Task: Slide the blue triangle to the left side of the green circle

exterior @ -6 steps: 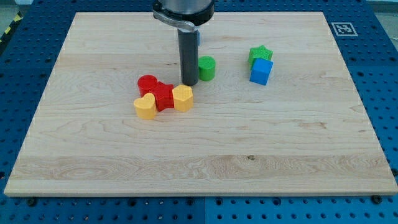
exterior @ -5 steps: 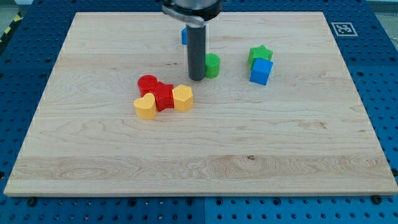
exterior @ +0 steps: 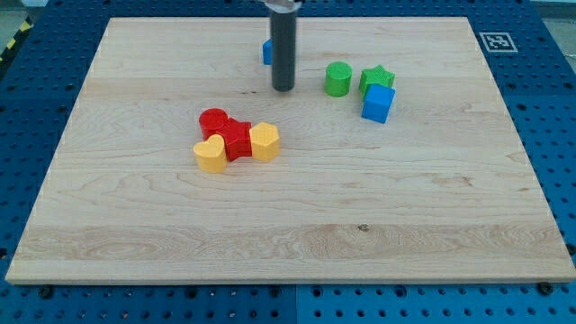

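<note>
- My tip (exterior: 283, 89) — a bare rod end, holding nothing — rests on the board.
- Blue triangle (exterior: 266, 51) sits at its 11 o'clock, mostly hidden behind the rod.
- Green circle (exterior: 338, 79) lies at 3 o'clock, just beside the green star (exterior: 377, 77).

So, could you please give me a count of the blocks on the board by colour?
Blue: 2, the blue triangle mostly hidden behind my rod, and the blue cube
Green: 2, the green circle and the green star
Red: 2, the red circle and another red block
Yellow: 2, the yellow heart and the yellow hexagon
Total: 8
</note>
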